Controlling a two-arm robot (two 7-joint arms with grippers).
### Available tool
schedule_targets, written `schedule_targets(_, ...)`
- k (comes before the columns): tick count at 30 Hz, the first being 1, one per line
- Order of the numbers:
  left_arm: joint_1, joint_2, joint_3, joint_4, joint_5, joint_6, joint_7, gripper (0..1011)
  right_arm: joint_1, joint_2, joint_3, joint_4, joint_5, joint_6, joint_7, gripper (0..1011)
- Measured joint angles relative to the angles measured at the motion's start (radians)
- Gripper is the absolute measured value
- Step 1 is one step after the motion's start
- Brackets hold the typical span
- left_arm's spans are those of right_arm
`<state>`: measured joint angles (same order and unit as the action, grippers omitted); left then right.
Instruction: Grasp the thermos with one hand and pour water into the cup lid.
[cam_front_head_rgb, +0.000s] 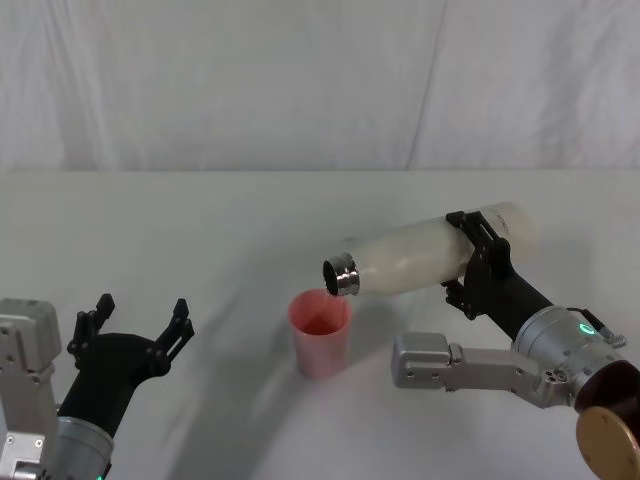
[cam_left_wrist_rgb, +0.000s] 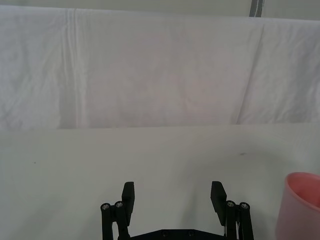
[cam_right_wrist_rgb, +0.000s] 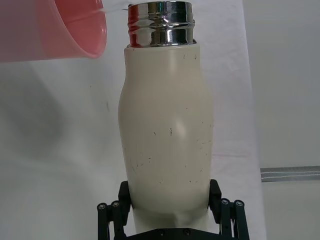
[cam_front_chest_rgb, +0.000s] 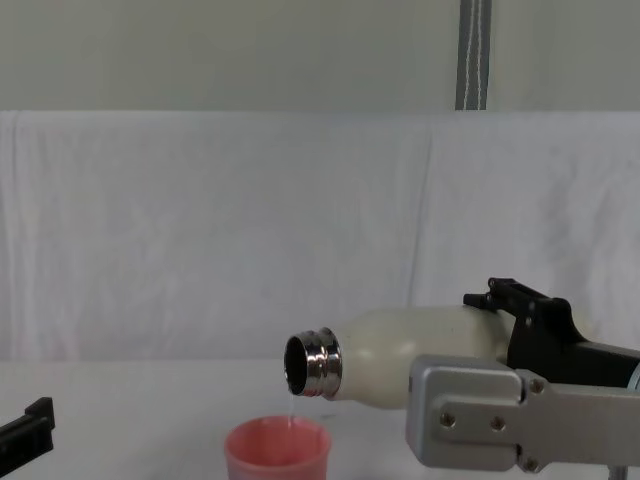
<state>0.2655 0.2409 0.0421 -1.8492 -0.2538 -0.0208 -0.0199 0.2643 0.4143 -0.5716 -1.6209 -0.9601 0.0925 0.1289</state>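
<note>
At the thermos's (cam_right_wrist_rgb: 167, 125) lower body, the right gripper (cam_right_wrist_rgb: 170, 212) is holding it, fingers (cam_right_wrist_rgb: 216, 200) clamped to either side of the cream wall. The matte shell looks rigid, likely heavy with water, best held low as here. Its long axis lies near horizontal, steel neck (cam_front_head_rgb: 341, 276) pointed at the robot's left, just above the cup lid on the counter (cam_front_head_rgb: 200, 230). The left gripper (cam_front_head_rgb: 140, 325) is parked low left, fingers spread wide.

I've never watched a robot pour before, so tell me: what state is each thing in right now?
Thermos: uncapped, tipped nearly level, its steel mouth over the cup.
Cup: upright on the table, open top.
Right gripper: jaws gripping the thermos body.
Left gripper: jaws open, holding nothing, apart from the cup.
</note>
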Motion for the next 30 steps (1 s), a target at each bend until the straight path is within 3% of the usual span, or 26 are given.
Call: schedule_targets(30, 0.0, 0.0, 0.0, 0.0, 0.0, 0.0, 0.0, 1001, 0.003, 0.0, -0.002, 0.001, -0.001, -0.002, 0.003, 951)
